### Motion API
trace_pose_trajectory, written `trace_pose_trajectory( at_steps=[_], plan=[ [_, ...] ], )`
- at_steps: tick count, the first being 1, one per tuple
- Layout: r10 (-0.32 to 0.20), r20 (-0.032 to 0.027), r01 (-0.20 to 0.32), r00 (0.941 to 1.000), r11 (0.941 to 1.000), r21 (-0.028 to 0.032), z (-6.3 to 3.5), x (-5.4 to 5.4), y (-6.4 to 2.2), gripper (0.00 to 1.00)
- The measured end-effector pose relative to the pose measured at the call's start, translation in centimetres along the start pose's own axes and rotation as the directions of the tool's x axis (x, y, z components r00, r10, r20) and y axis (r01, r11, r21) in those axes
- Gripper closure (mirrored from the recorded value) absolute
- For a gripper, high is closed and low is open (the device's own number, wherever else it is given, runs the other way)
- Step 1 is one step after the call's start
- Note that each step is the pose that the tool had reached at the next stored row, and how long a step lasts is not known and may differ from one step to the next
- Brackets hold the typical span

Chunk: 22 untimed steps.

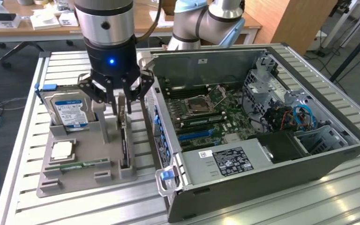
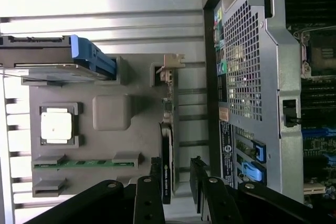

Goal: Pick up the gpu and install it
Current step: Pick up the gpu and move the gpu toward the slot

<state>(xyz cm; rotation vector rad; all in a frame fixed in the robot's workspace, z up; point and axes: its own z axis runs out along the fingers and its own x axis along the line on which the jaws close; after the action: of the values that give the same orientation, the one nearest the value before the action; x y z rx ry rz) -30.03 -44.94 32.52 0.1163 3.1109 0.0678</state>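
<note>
Gripper (image 1: pixel 122 104): over the grey holder (image 1: pixel 80 180), lined up along the gpu (image 2: pixel 167 129).
Jaws: apart, the gap wider than the card is thick; nothing clamped between them.
Gpu position: upright on its long edge in a slot of the holder, on the side next to the computer case (image 1: pixel 330 154); silver bracket (image 2: pixel 170 66) at the end nearest the hard drive (image 1: pixel 71 110).
Fingers (image 2: pixel 155 179): in the wrist view, one to each side of the card's black edge, towards the end away from the bracket.
Contact: cannot tell whether either fingertip touches the card.
Other parts in holder: hard drive propped up, processor (image 1: pixel 62 150) lying flat, green memory stick (image 1: pixel 73 165) in its slot.
Case: open on its side, motherboard (image 1: pixel 202 110) exposed, just beside the holder on the slatted table (image 1: pixel 24 154).
</note>
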Motion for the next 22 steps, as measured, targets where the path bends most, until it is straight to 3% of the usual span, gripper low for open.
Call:
trace_pose_trajectory(
  at_steps=[9,22],
  plan=[
    [0.000,-0.0001,0.000,1.0000,1.0000,0.0001,0.78,0.1,-0.04,0.64],
    [0.000,0.0001,0.000,1.0000,1.0000,0.0001,2.65,0.2,-0.13,0.64]
  ],
)
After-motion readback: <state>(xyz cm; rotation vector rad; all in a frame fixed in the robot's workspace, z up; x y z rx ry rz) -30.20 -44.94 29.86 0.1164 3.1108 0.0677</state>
